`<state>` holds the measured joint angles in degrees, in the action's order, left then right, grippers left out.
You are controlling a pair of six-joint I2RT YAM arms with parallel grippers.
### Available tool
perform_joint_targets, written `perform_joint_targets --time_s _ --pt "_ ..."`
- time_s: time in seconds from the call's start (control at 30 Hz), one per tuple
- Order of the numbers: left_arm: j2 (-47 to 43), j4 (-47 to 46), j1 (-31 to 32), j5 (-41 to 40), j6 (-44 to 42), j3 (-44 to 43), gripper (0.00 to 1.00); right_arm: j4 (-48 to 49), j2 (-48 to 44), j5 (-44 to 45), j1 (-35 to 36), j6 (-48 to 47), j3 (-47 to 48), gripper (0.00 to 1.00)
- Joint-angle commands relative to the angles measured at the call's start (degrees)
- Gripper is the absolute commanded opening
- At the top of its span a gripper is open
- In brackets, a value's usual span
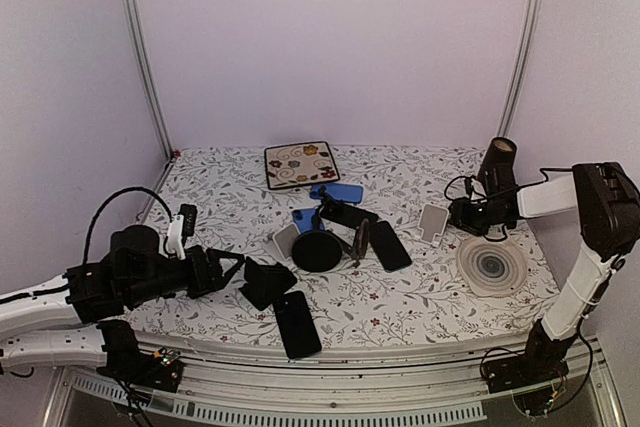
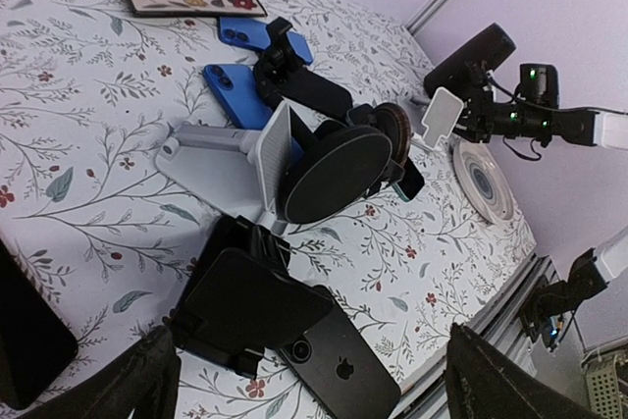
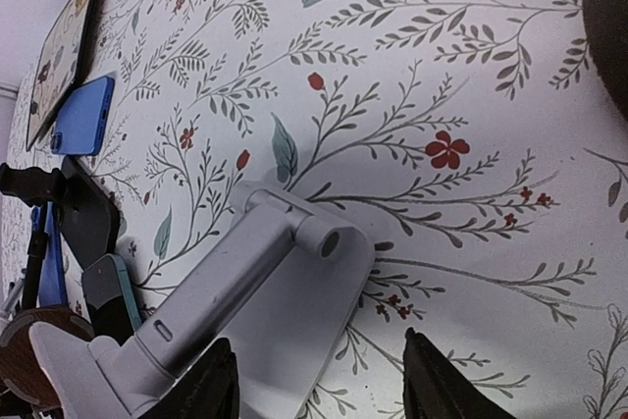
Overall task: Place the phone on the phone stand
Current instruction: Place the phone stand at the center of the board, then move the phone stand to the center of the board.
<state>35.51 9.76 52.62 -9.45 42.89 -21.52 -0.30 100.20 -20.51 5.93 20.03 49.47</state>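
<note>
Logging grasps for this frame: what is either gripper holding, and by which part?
Nothing is held. The left gripper is open near a black phone; the right gripper is open over the silver stand.

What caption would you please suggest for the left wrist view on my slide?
Open left gripper facing a black phone lying beside a black stand on the floral tabletop.

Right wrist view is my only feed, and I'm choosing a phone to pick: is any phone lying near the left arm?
Observer: Yes. A black phone lies back-up at the table's near edge, just right of the left gripper.
Operator: Is that gripper open?
Observer: Open, holding nothing.
Operator: Any stand close by?
Observer: A black stand sits at that phone's far end.
</note>
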Motion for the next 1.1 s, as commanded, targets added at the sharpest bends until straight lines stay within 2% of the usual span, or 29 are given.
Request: perform_joint_targets --time_s 0.0,0.37,0.67,0.9,1.0,1.07 --pt "0.6 -2.1 -0.7 0.4 -0.3 1.1 0.94 -1.9 -4.3 3.9 -0.2 -0.5 0.0 0.61" --pt "1.3 -2.7 -1.1 0.4 -1.5 0.9 0.94 -5.6 -13.9 7.5 -0.2 -0.4 -2.3 0.76" --pt "1.8 -2.5 -2.4 0.8 -3.3 0.1 0.94 -8.3 -25.4 8.4 1.7 0.6 -6.7 0.79" --pt "2.7 -2.6 -3.8 1.5 -4.5 -0.4 0.94 -8.8 -30.7 11.2 13.5 3.9 -10.0 0.74" --pt "2.7 -2.6 -4.5 1.9 -5.0 -0.4 0.94 -6.9 -30.3 11.3 19.0 6.6 -11.8 0.67" --pt "2.7 -2.5 -4.9 2.2 -5.1 -0.4 0.94 -4.9 -29.2 10.6 21.2 8.4 -12.9 0.59"
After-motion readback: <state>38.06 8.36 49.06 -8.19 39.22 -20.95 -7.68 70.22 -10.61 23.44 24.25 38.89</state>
